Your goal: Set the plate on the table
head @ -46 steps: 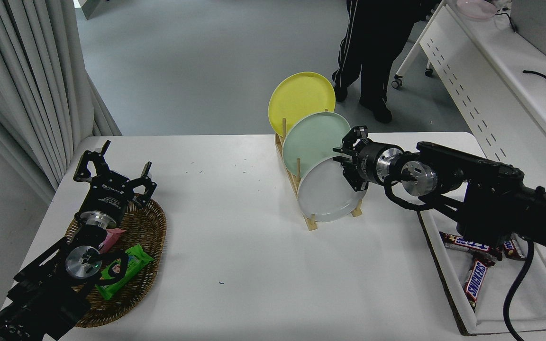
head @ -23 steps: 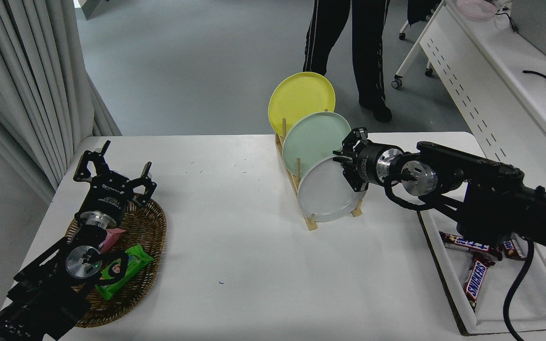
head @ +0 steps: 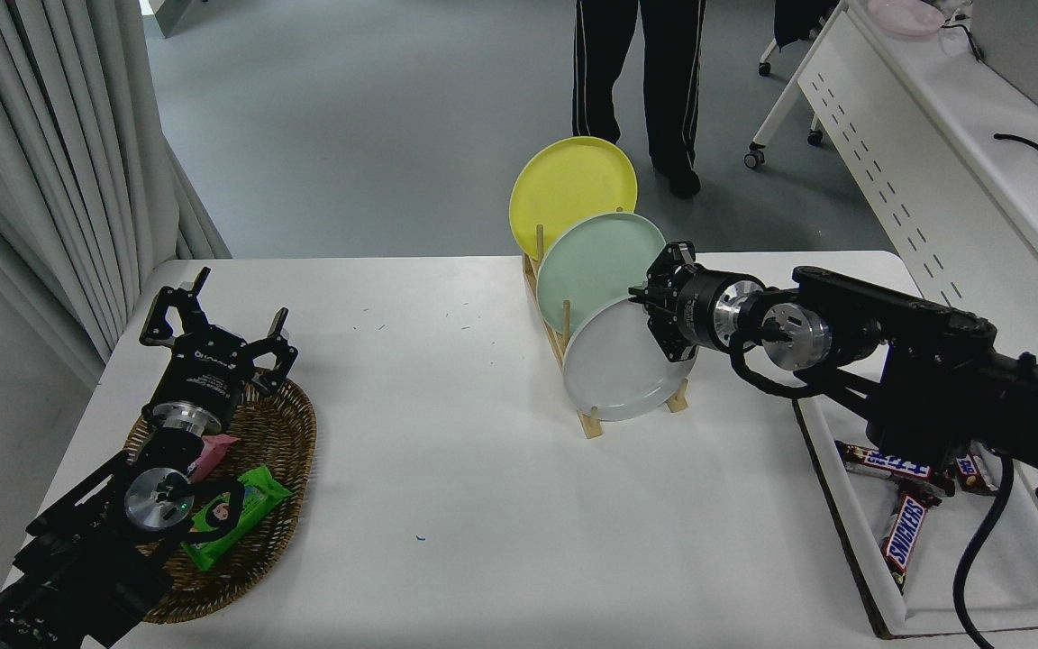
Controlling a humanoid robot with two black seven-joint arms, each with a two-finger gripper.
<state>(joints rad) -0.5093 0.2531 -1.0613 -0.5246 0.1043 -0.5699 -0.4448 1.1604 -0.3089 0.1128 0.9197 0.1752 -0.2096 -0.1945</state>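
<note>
Right tool (head: 660,317) closes on the upper right rim of the light-grey plate (head: 614,374), which stands in the wooden rack (head: 593,422) on the white bench (head: 483,469). Risk: lifting askew could catch a peg or knock the mint-green plate (head: 593,266).

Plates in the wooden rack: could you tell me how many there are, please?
3, all upright in the rack: the yellow plate farthest back, the mint-green plate in the middle, the light-grey plate nearest, at the right gripper.
</note>
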